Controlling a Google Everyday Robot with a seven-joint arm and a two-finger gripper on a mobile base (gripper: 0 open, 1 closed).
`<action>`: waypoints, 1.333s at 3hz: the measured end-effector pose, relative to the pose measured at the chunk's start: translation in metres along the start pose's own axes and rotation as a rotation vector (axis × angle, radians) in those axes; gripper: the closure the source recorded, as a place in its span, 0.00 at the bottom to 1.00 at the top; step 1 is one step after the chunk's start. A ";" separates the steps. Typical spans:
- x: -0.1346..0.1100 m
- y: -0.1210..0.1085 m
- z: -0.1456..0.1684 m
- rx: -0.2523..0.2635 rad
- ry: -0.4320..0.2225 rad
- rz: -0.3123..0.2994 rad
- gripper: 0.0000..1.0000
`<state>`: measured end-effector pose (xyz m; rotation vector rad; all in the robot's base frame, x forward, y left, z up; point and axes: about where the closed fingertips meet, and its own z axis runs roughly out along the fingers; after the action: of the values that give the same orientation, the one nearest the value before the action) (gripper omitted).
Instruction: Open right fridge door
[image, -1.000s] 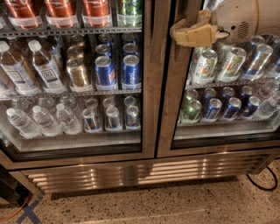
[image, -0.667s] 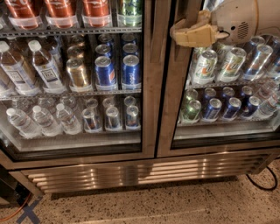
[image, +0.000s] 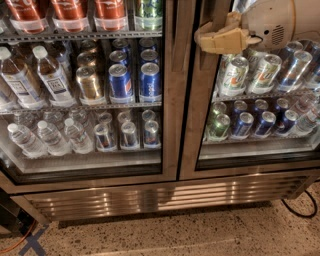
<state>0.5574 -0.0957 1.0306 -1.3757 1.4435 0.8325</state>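
Hand (image: 207, 39), blocky beige, at steel-framed right fridge door (image: 193, 125)

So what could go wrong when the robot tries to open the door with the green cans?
The gripper sits up high at the right fridge door's steel edge, right beside the left door. Only a recessed handle shows there, so it might slip off the smooth frame. It might also catch the left door's edge instead, since the two frames nearly touch. And a black cable lies on the floor at the right, which the base could perhaps roll over.
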 end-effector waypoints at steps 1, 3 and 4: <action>-0.011 0.001 -0.002 0.015 -0.024 -0.012 1.00; -0.012 0.000 -0.003 0.021 -0.029 -0.012 1.00; -0.013 0.000 -0.003 0.025 -0.032 -0.011 1.00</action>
<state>0.5563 -0.0946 1.0436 -1.3448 1.4158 0.8236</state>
